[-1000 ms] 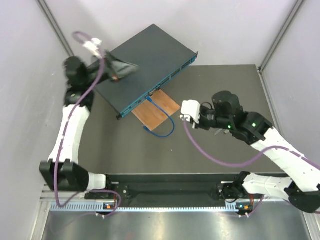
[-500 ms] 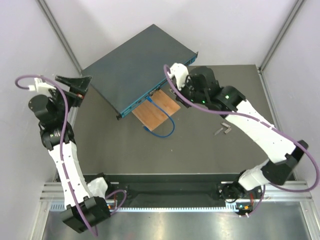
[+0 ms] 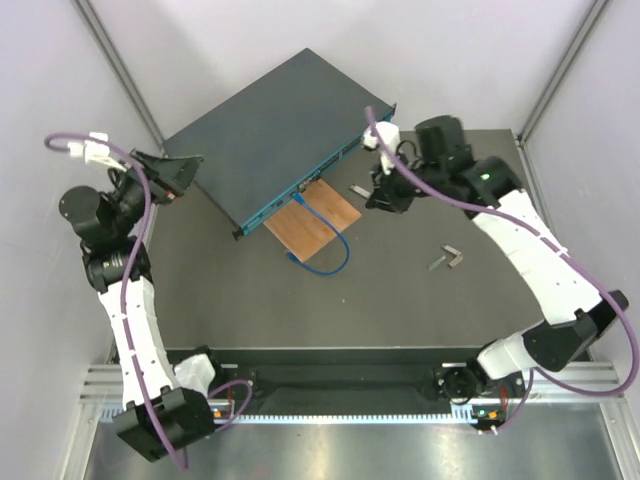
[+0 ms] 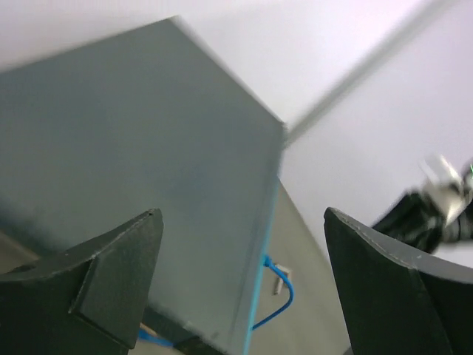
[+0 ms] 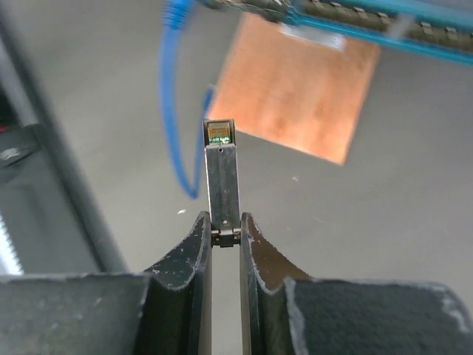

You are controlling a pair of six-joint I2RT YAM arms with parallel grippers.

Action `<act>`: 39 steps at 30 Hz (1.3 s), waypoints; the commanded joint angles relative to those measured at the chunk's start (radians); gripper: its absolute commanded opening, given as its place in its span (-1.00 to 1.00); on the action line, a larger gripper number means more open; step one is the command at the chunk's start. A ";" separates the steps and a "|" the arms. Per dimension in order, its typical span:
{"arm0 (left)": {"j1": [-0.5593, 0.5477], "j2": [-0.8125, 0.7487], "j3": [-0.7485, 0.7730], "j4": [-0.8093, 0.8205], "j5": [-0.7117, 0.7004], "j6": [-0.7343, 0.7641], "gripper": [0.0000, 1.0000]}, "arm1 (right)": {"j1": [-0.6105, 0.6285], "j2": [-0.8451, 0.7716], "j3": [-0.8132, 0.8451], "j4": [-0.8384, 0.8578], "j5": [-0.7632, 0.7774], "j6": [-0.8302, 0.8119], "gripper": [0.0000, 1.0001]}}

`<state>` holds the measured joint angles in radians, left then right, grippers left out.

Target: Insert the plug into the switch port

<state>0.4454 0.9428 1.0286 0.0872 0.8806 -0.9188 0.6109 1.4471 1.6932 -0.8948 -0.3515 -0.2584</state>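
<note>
The switch (image 3: 270, 130) is a flat dark teal box lying aslant at the back, its lighter port face (image 3: 330, 165) turned to the front right. My right gripper (image 3: 374, 195) is shut on the plug (image 3: 357, 190), a slim metal bar, just right of the wooden board. In the right wrist view the plug (image 5: 222, 174) sticks out past my gripper (image 5: 225, 231) toward the board (image 5: 295, 96), with the port face (image 5: 369, 18) beyond. My left gripper (image 3: 180, 170) hangs open at the switch's left corner, and nothing lies between its fingers (image 4: 111, 266) above the switch (image 4: 133, 148).
A brown wooden board (image 3: 312, 220) lies against the port face. A blue cable (image 3: 330, 252) loops from a port over the board onto the mat. A small metal piece (image 3: 450, 258) lies on the mat at the right. Walls and frame posts close in the back and sides.
My right gripper has moved a little toward the back, to a spot beside the board, with the plug in it. My left gripper has moved left from over the switch to its left corner.
</note>
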 commanded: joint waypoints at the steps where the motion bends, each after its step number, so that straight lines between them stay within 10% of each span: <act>1: -0.094 0.005 0.134 0.142 0.173 0.324 0.88 | -0.039 -0.035 0.127 -0.108 -0.383 -0.135 -1.00; 14: -1.005 0.221 0.436 -0.811 -0.072 1.825 0.29 | 0.024 0.045 0.079 -0.297 -0.635 -0.191 -1.00; 39: -1.177 0.200 0.353 -0.902 -0.244 2.040 0.17 | 0.038 0.012 0.005 -0.319 -0.629 -0.233 -1.00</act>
<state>-0.7280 1.1564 1.3849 -0.8219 0.6331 1.1282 0.6323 1.4982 1.6932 -1.2327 -0.9398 -0.4652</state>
